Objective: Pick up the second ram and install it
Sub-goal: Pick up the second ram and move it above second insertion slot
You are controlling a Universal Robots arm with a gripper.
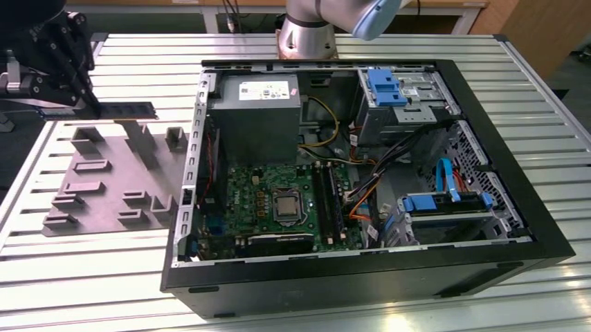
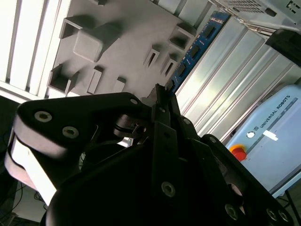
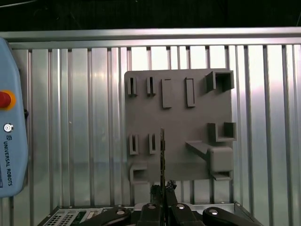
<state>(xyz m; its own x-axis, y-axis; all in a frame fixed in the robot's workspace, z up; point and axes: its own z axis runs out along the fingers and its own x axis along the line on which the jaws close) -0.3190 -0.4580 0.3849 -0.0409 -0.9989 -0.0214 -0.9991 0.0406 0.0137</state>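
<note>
Second ram (image 1: 127, 109) picked up, not yet installed
The hand (image 1: 93, 105) is clenched on the middle of the stick at the upper left of the exterior view and seems to hold it clear above the grey holder tray (image 1: 102, 180) on the table (image 1: 93, 277). In both wrist views the stick juts out from the hand over that tray. The pick looks done, and the fitting is left: the stick is well apart from the open computer case (image 1: 369, 277) in the middle of the frame, where the long black memory slots (image 1: 325, 197) lie on the motherboard (image 1: 263, 187); whether one already holds a stick I cannot tell
</note>
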